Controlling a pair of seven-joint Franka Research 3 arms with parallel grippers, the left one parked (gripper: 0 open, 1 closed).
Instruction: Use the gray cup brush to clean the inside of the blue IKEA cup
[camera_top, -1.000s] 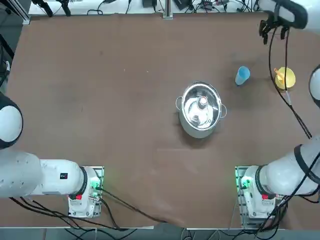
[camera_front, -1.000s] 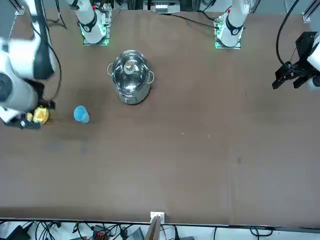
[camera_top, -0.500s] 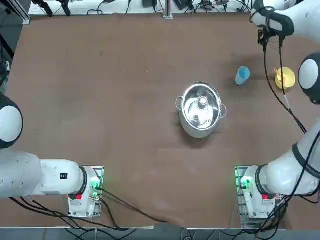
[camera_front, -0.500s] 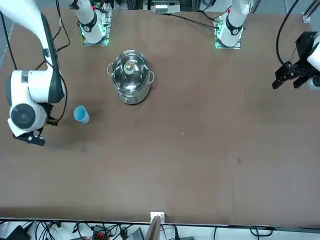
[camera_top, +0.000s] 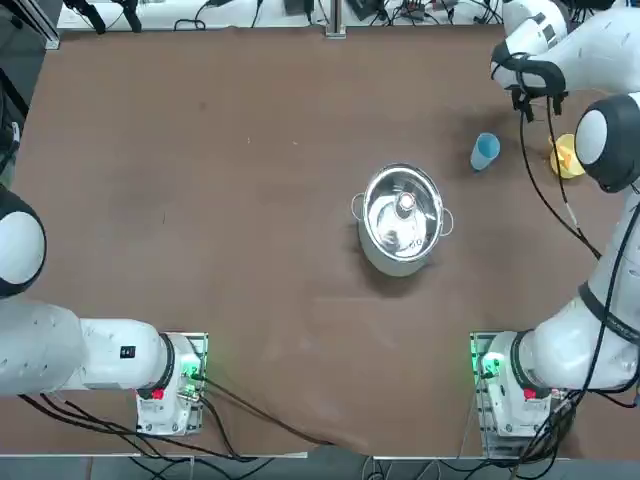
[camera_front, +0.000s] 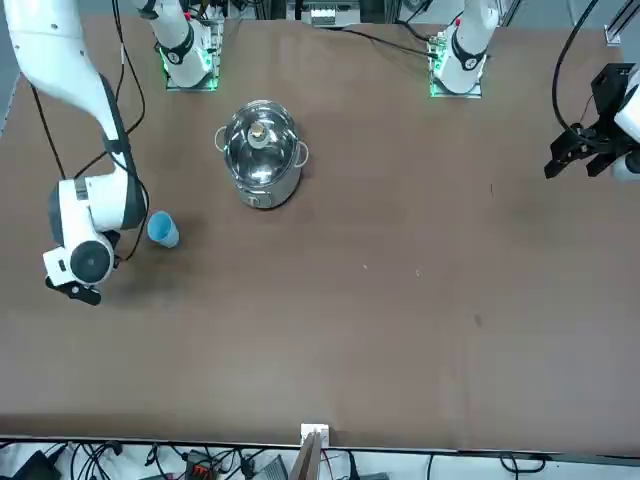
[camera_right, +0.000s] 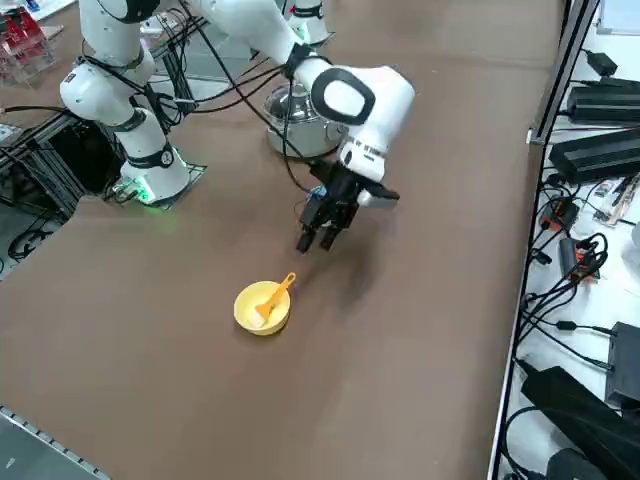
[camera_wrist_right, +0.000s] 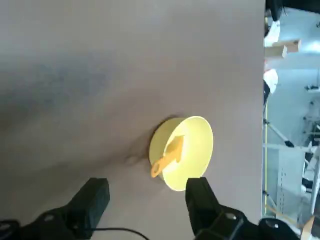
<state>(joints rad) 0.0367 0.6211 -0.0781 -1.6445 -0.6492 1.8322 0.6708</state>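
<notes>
Cup brush with an orange handle and a paler end (camera_right: 275, 298) rests in the small yellow bowl (camera_right: 250, 304), with the right gripper (camera_wrist_right: 149, 185) open nearby

Going left to right in the top view, a round steel pot (camera_top: 395, 255) with a clear glass lid (camera_top: 403, 212) and two looped metal side handles stands on the brown counter (camera_top: 250, 200). Next comes the small light-blue plastic cup (camera_top: 485, 151), upright and without a handle, well apart from the pot.

Beyond the cup, the right gripper hangs above the counter near the bowl, its two black fingers pointing down and spread apart. The white right arm (camera_top: 560, 330) reaches up to it from the base at the lower right, with black cables (camera_top: 545, 203) looping beside it.

Rightmost of these things is the yellow bowl, upright on the counter. The brush leans inside, paler end down in the bowl, orange handle angled up over the rim, a hole near the handle's tip.
</notes>
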